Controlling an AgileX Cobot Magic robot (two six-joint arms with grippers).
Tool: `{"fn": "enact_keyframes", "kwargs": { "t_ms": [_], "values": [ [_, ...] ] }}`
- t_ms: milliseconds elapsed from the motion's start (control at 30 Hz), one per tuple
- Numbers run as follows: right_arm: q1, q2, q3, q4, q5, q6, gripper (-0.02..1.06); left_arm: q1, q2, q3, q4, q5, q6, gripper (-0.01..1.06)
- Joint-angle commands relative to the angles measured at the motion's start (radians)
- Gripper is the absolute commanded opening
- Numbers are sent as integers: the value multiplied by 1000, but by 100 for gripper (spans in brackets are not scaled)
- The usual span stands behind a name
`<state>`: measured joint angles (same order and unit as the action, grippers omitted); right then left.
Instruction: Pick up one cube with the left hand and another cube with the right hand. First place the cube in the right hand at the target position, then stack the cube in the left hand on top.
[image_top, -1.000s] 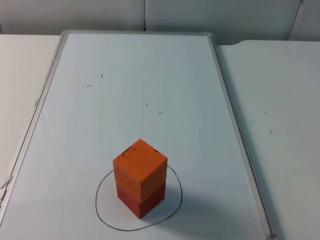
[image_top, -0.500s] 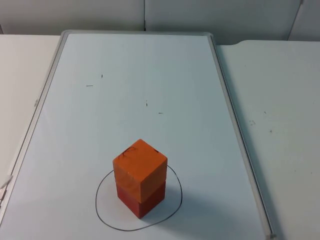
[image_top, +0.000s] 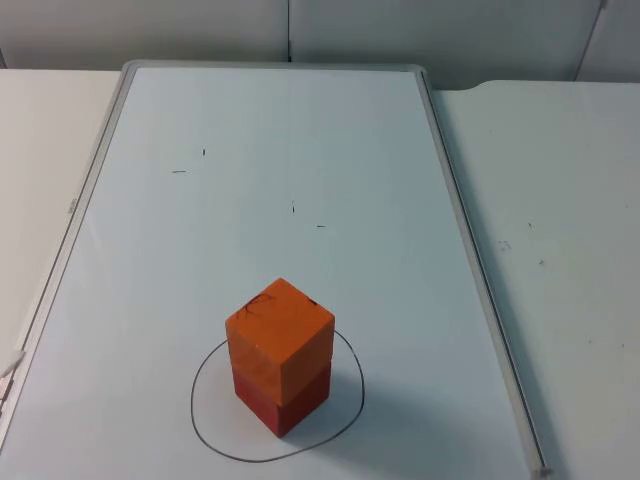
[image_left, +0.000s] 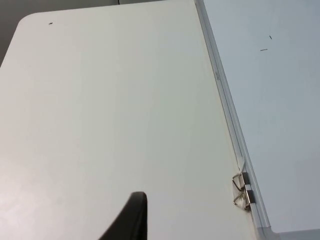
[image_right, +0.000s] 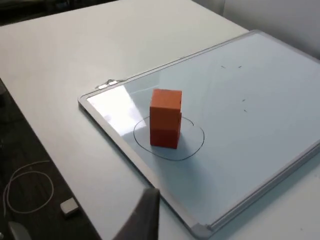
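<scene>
Within the drawn circle (image_top: 205, 425) sit unlabelled stacked cubes (image_top: 280, 355); both grippers' finger spacing can't be told

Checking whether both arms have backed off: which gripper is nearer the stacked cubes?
Probably the right. The right gripper looks across the whiteboard at the orange cube on the red cube; the left gripper is over bare table beside the whiteboard's edge.

Whiteboard (image_top: 300, 130) lies flat on white table (image_top: 560, 200), silver frame all round. Few short pen marks (image_top: 190, 165) on its surface. Two metal clips (image_left: 241, 191) on frame edge. Grey partition wall (image_top: 400, 30) behind table. White cable (image_right: 27, 192) on dark floor.
</scene>
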<state>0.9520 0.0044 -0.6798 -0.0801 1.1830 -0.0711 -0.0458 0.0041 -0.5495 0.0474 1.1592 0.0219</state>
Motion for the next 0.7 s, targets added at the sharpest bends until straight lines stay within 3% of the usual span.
{"fn": "enact_keyframes", "kwargs": {
  "t_ms": [0, 300, 667],
  "values": [
    [-2, -4, 4, 5, 13, -12, 89, 5, -4, 3, -7, -10, -3, 105],
    [-2, -4, 140, 34, -8, -6, 89, 5, -4, 3, -3, -10, -3, 105],
    [-2, -4, 144, 39, -60, 88, 89, 5, -4, 3, -3, -10, -3, 105]
  ]
}}
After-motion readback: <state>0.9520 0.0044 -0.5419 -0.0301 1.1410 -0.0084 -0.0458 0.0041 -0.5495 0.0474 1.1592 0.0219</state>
